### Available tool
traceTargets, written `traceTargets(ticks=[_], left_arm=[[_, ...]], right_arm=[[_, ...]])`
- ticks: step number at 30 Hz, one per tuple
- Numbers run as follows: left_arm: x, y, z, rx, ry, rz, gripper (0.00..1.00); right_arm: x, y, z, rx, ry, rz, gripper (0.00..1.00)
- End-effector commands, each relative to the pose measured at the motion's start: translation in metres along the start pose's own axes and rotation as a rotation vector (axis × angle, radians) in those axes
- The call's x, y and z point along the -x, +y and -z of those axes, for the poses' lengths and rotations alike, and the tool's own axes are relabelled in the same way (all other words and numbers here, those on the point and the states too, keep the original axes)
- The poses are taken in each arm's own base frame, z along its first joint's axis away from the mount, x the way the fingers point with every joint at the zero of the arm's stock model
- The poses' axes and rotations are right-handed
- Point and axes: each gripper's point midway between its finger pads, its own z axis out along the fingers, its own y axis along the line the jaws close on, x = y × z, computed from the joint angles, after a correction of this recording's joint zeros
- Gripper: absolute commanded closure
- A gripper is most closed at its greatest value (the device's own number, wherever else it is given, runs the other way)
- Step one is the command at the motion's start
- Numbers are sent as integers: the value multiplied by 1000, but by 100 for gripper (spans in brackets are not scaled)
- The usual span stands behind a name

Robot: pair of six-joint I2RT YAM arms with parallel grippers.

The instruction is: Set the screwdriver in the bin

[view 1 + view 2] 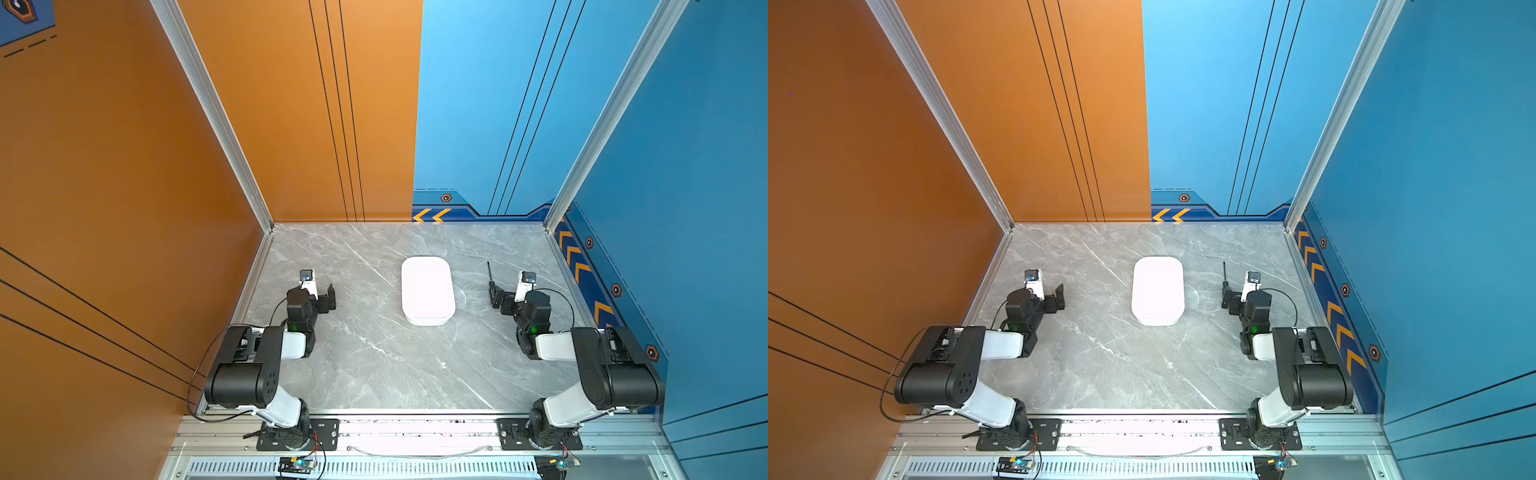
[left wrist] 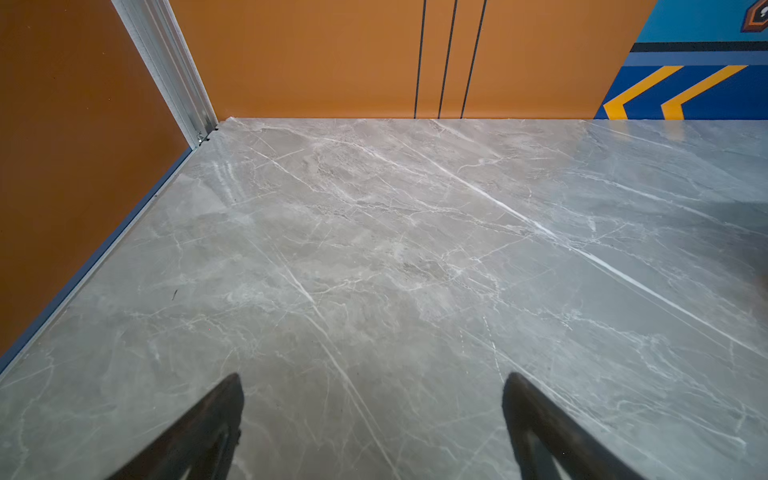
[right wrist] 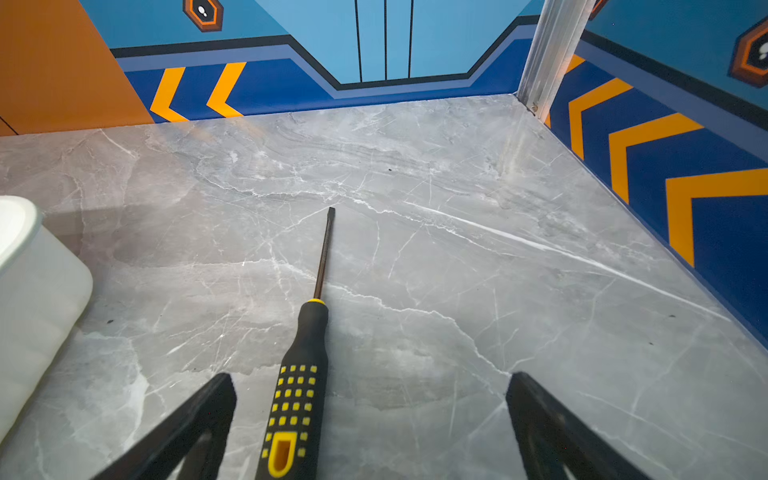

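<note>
The screwdriver (image 3: 300, 374) lies flat on the marble table, black handle with yellow dots, its thin shaft pointing toward the back wall. In both top views it shows right of the bin (image 1: 489, 276) (image 1: 1224, 276). My right gripper (image 3: 371, 376) is open and low over the table, with the handle lying between its fingers, close to one finger (image 3: 216, 399) and touching neither; the top views show that gripper (image 1: 500, 300) (image 1: 1230, 299) at the handle end. The white bin (image 1: 427, 291) (image 1: 1158, 291) (image 3: 33, 291) stands mid-table, empty. My left gripper (image 2: 374, 376) (image 1: 328, 297) is open over bare table.
The enclosure's walls stand close round the table: orange at the left (image 1: 124, 208), blue with yellow chevrons at the right (image 1: 590, 266). An aluminium corner post (image 3: 540, 62) rises at the back right. Bare marble (image 1: 374, 365) lies between the two arms in front of the bin.
</note>
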Motion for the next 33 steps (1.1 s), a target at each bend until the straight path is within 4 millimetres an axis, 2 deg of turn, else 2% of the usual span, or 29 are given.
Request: traceTargets(ticks=[1, 9, 13, 15, 18, 20, 22, 25, 30, 33], left_arm=[[-4, -3, -1, -19, 10, -21, 2], [0, -4, 1, -45, -1, -7, 2], [28, -5, 16, -38, -13, -19, 2], [46, -2, 26, -10, 3, 6, 2], [83, -11, 38, -66, -23, 87, 2], [92, -20, 38, -109, -8, 136, 2], [89, -27, 33, -144, 42, 172, 2], [77, -42, 25, -212, 110, 214, 2], [68, -72, 16, -348, 185, 291, 2], [61, -89, 9, -375, 211, 250, 2]], right_arm=[[11, 0, -3, -6, -30, 6, 0], [13, 0, -2, -28, -33, 22, 0], [33, -5, 5, -79, -7, 21, 1], [47, -5, 8, -91, 68, 28, 0], [59, 0, 11, -86, 258, -14, 0], [53, 14, 12, -22, 398, -47, 3], [45, 33, 11, 49, 484, -54, 3], [33, 49, 12, 80, 536, -65, 2], [11, 49, 8, 44, 613, -84, 6], [-9, 45, 5, 24, 687, -79, 6]])
